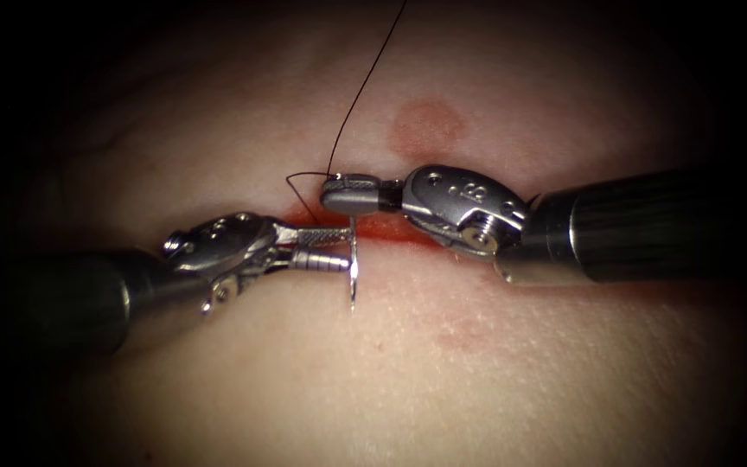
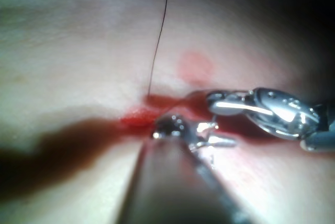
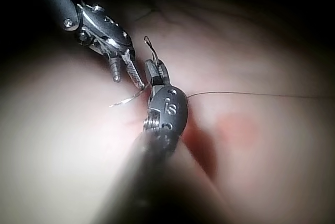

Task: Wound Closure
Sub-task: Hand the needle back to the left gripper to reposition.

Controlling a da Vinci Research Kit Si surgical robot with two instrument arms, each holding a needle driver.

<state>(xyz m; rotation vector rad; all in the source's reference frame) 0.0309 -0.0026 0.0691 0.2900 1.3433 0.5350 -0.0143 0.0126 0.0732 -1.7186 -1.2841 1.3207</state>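
The tissue [image 1: 373, 380] has a red cut [image 1: 386, 227] running across the endoscope view. My right tool [image 1: 339, 192] comes in from the right, its jaws shut on the curved needle [image 1: 354, 277] near its thread end, above the cut's left part. The needle hangs down across the cut, and its point seems to lie free over the tissue. My left tool [image 1: 346, 249] has open jaws with the needle's middle at their tips. The thread [image 1: 365, 86] rises from the right tool, with a small loop beside it. The right wrist view shows the right tool [image 3: 156, 69], left tool [image 3: 126, 79] and needle [image 3: 125, 99].
Red fluid [image 1: 373, 227] fills the cut under both tools. Two pinkish marks lie on the tissue, one above the cut [image 1: 425, 125] and one below it [image 1: 464, 333]. The left wrist view has the left tool [image 2: 209, 139] beside the right tool [image 2: 230, 106].
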